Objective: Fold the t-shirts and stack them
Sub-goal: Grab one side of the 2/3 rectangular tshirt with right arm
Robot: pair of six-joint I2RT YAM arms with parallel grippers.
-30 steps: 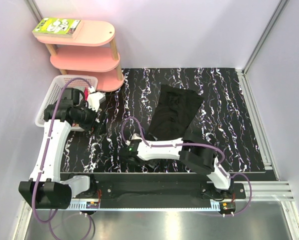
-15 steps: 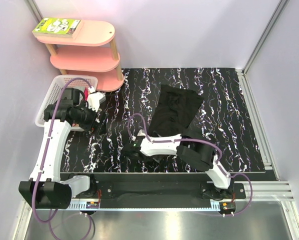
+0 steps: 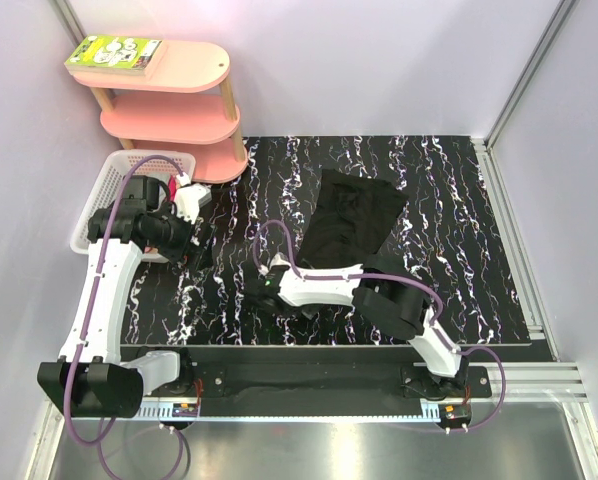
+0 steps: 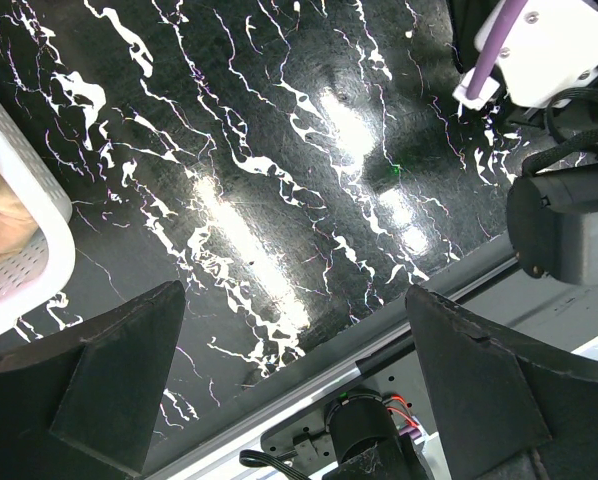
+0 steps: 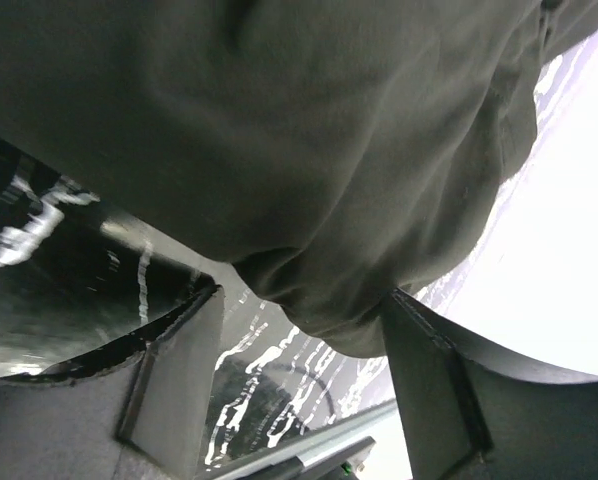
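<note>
Only wrist cam: R gripper (image 5: 301,305) apart astride black t-shirt (image 5: 279,130) hem; L gripper (image 4: 294,300) apart.

TABLE VIEW: A t-shirt (image 3: 354,222) lies spread across the middle of the table (image 3: 459,200), reaching from the far side back toward the near edge. The right gripper (image 3: 261,295) sits at the shirt's near-left corner, with the cloth's edge between its fingers, and its arm lies leftward along the table's front. A basket (image 3: 99,200) stands at the far-left corner, and the left gripper (image 3: 195,250) hangs over the table just right of it. Behind the basket stands a shelf unit (image 3: 179,120) — a box (image 3: 115,53) on its top tier.
</note>
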